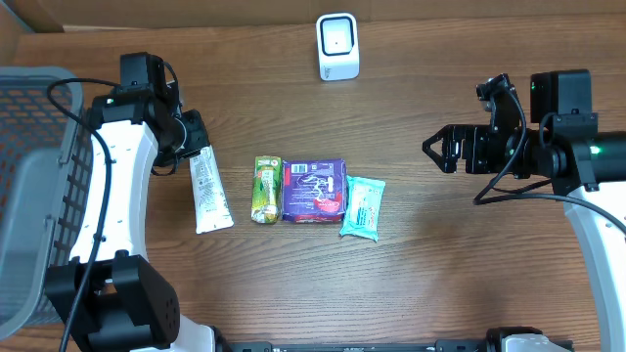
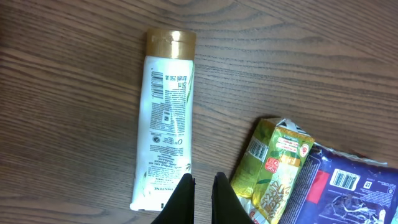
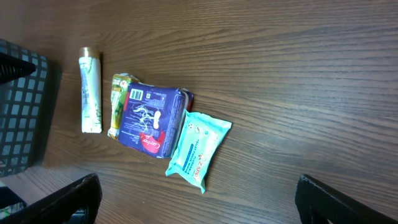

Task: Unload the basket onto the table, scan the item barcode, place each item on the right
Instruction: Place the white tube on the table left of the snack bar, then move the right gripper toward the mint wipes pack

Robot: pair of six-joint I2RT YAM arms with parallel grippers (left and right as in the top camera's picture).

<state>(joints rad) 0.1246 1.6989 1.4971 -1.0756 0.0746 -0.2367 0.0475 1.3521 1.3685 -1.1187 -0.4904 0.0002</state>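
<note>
Shut and empty beside the crimped end of the white gold-capped plastic tube [image 2: 165,118], left of centre on the wooden desk [image 1: 440,254]; best to open the left hand [image 2: 203,182], clamp mid-body, face the print toward the white scanner [image 1: 337,46], top centre

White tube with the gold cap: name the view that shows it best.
Left wrist: the tube is close, with cap and label print clear. Overhead shows the tube small; right wrist shows the tube distant, print unreadable.
</note>
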